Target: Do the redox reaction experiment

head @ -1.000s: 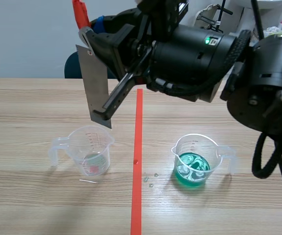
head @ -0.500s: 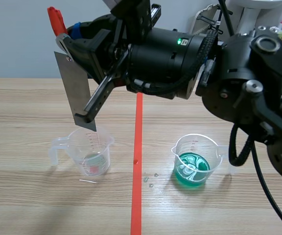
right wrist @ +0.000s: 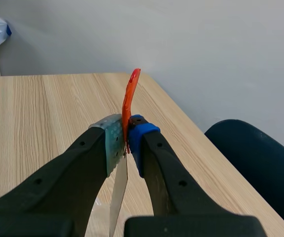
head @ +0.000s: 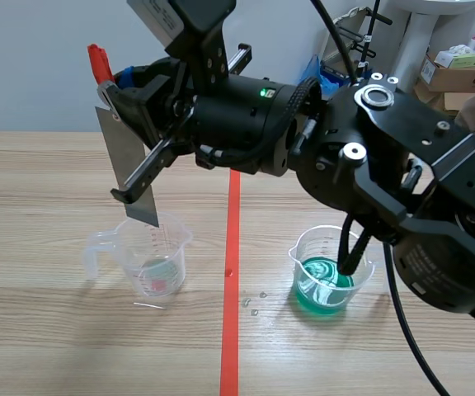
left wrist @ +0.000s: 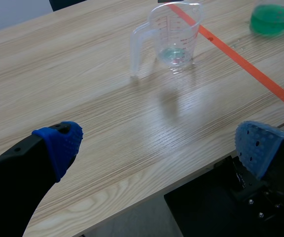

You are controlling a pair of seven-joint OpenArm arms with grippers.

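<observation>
Metal strip (head: 123, 154) lower, nearer beaker (head: 151, 257)

The right arm (head: 369, 165) is showing a matte-black shell of rounded joints, silver screws (head: 375, 97), a glowing green light (head: 264, 92), black cables (head: 353, 247) and what may be a white label (head: 159, 16). Its fingers (right wrist: 78, 163) are wearing one grey-green pad (right wrist: 113, 143) and one blue; the left gripper (left wrist: 159, 145) is wearing blue pads (left wrist: 63, 142).
</observation>
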